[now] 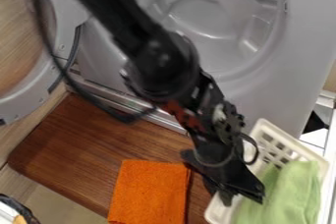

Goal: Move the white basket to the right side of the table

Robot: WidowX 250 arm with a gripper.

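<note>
The white basket (308, 152) lies at the lower right, set at an angle, with slotted walls and a light green cloth (294, 192) inside it. My black gripper (242, 199) hangs at the basket's left side, overlapping its left rim and close to the cloth's left edge. The gripper covers part of that rim, so whether it holds the rim cannot be made out.
An orange cloth (150, 191) lies on the brown wooden board (98, 139), left of the gripper. Behind the board stands a grey machine front (263, 88) with a round recess, its open door (58, 73) at the left. A dark-rimmed object (19, 209) sits at the lower left corner.
</note>
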